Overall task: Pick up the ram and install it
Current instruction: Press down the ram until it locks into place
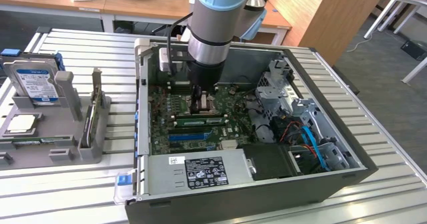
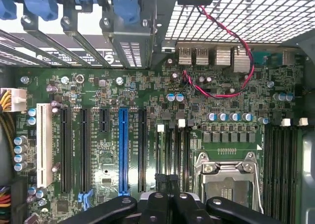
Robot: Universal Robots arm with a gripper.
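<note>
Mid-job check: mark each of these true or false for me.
1. The gripper is down inside the open computer case, over the motherboard. True.
2. The gripper stands wide open. False: it is shut.
3. A green ram stick lies on the motherboard close to the gripper. True.
4. A card is plugged into the blue slot. False: the wrist view shows that slot empty.
5. A hard drive stands in the grey holder on the exterior view's left of the case. True.
</note>
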